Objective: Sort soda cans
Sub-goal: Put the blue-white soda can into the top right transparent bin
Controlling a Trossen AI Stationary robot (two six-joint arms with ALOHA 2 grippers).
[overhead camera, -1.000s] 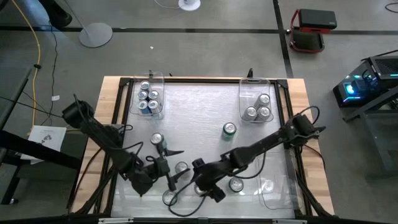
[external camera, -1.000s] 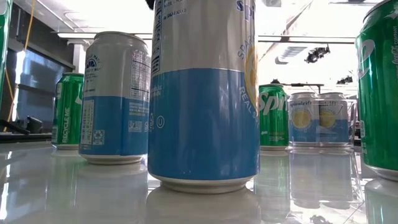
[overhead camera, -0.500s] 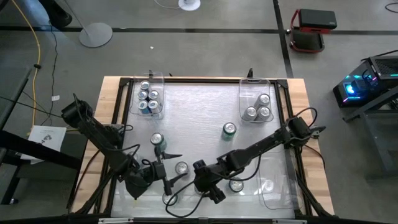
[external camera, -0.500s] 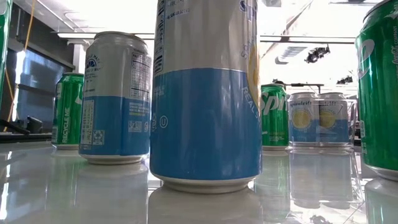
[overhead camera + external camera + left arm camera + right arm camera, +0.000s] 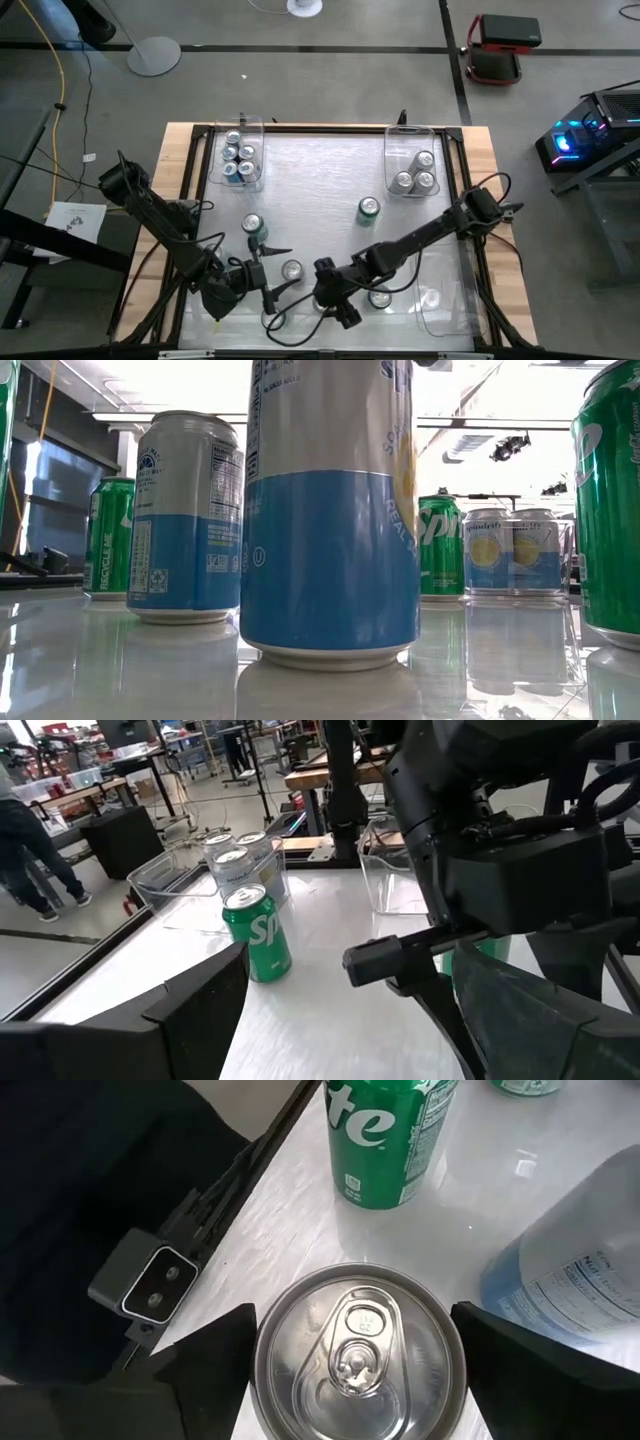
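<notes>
My right gripper is open and points down over a silver-and-blue soda can near the table's near edge; one finger stands on each side of the can's silver top. In the high view the right gripper hides this can. My left gripper hangs open and empty beside it to the left, its fingers pointing across the table toward a green can. More cans stand upright on the table: one green, one, one. My right gripper comes at the silver-and-blue can from above, slanting down, with its fingers at the two sides of the can's rim. I cannot tell whether they touch it. The can stands upright on the table.
A clear bin at the far left holds several cans; a clear bin at the far right holds three. Another clear bin sits at the near right. A green can and a blue can stand close by.
My right gripper has come down a little over the silver-and-blue can and rolled slightly about its own axis. The can stands where it was.
</notes>
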